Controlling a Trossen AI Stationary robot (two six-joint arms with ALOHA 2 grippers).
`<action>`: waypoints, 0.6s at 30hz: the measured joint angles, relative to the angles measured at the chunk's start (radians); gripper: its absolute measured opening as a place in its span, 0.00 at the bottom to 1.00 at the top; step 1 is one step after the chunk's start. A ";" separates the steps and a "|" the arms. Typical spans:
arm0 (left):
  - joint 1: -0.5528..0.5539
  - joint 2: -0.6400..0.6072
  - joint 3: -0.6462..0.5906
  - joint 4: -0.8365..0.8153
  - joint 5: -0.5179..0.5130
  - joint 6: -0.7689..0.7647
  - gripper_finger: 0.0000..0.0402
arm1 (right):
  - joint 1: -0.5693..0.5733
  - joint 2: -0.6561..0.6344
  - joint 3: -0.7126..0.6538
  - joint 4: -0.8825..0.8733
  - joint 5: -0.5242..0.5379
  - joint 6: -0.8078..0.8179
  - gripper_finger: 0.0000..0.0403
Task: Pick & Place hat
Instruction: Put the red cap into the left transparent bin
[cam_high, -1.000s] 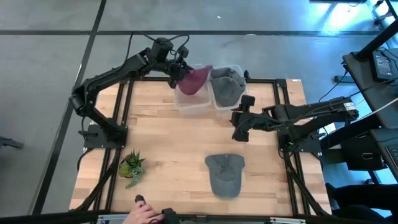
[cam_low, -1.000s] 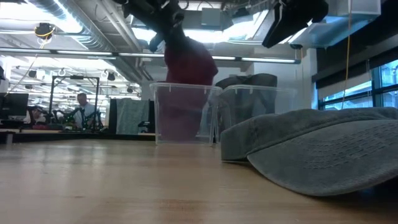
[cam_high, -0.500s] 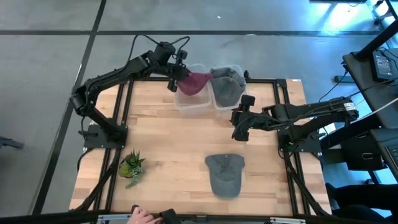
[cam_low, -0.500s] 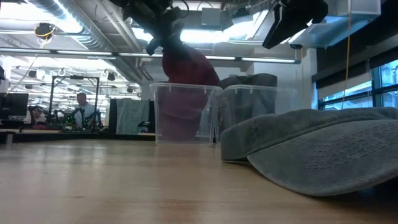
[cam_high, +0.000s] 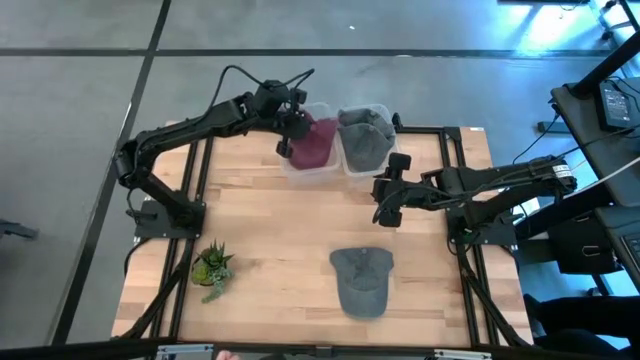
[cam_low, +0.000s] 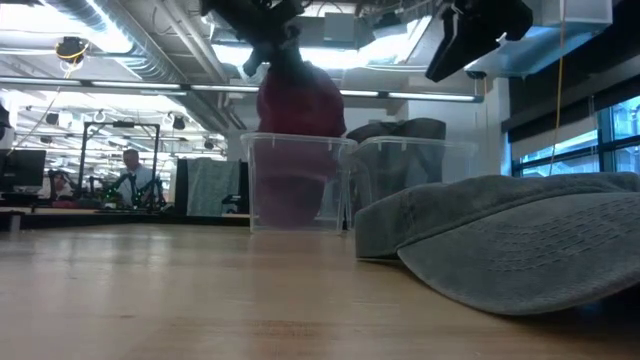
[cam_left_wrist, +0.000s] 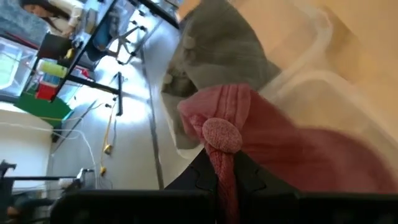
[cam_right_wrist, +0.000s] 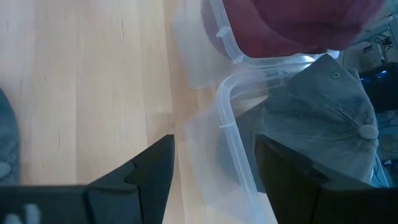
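Note:
My left gripper (cam_high: 291, 124) is shut on a maroon hat (cam_high: 315, 143), which hangs over and into the left clear bin (cam_high: 308, 166) at the table's far edge. The hat's top button (cam_left_wrist: 222, 135) shows in the left wrist view. A grey hat (cam_high: 364, 138) lies in the right clear bin (cam_high: 352, 168). Another grey hat (cam_high: 361, 281) lies flat on the table near the front, large in the low view (cam_low: 520, 240). My right gripper (cam_high: 386, 207) is open and empty, above the table just in front of the bins. My left gripper pinches a fold of the maroon hat's crown (cam_left_wrist: 224, 177), just beside the top button, between its two fingers. The hat hangs below and beside the fingers, its lower part inside the left bin's walls (cam_low: 295, 185); whether it rests on the bin floor, I cannot tell.
A small potted plant (cam_high: 211, 268) stands at the table's near left. The two bins stand side by side, their rims touching (cam_right_wrist: 227, 106). The bare wooden table (cam_high: 270, 230) lies between the bins and the grey hat.
My left gripper has gone a little toward the table's near edge and has turned, still shut on the maroon hat. The hat has come in over the left bin and hangs more bunched than before.

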 joint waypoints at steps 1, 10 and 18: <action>0.000 0.000 0.000 -0.013 0.000 0.012 0.01 | 0.000 0.000 0.000 -0.003 0.000 0.001 0.55; 0.038 0.015 -0.007 -0.037 0.001 0.052 0.01 | 0.000 0.000 0.000 -0.039 0.000 0.059 0.55; 0.084 0.064 -0.007 -0.038 0.038 0.078 0.01 | 0.000 0.000 0.000 -0.041 0.000 0.076 0.55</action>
